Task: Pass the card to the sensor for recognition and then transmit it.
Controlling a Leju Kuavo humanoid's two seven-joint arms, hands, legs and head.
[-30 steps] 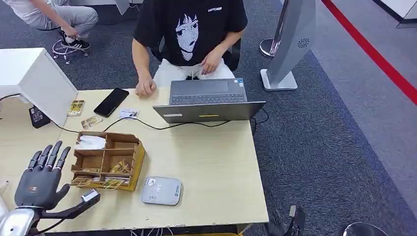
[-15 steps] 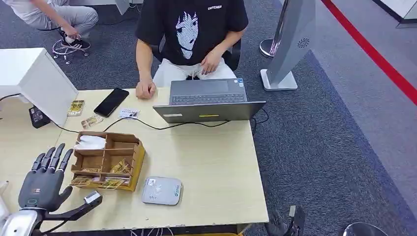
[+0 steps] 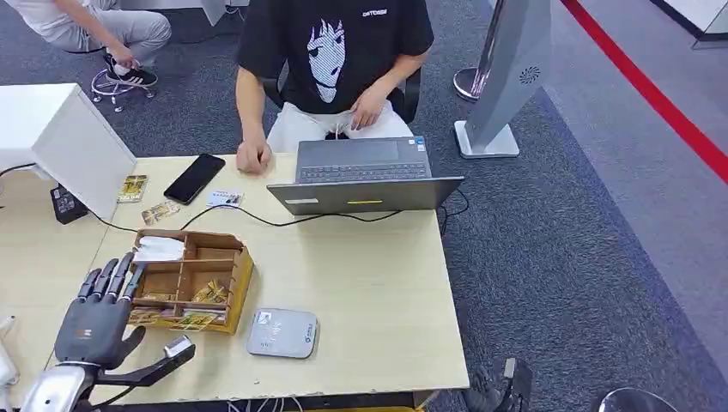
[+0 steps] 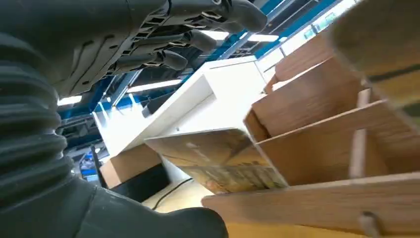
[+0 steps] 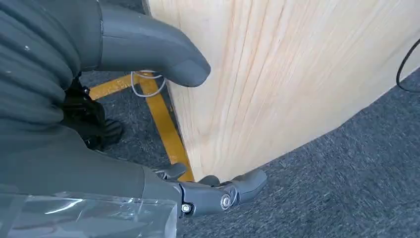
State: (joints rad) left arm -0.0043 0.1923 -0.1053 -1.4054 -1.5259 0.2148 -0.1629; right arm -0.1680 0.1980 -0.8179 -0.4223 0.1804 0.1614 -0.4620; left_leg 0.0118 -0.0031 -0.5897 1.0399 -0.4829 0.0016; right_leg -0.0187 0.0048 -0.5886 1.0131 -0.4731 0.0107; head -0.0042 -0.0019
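Several gold-patterned cards lie in the front compartments of a wooden organizer on the table. My left hand hovers at the organizer's left end, fingers spread and thumb stretched out along its front; it holds nothing. In the left wrist view a gold card juts out of a wooden compartment, between my fingers and my thumb. The grey card sensor lies flat just right of the organizer. My right hand hangs beside the table's edge over the carpet, empty, fingers apart.
A person sits behind the table at an open laptop, one hand resting on the tabletop. A black phone, loose cards and a black cable lie behind the organizer. A white box stands at the far left.
My left hand has moved right and forward, from beside the organizer to its left front corner. The fingers now reach over its left end.
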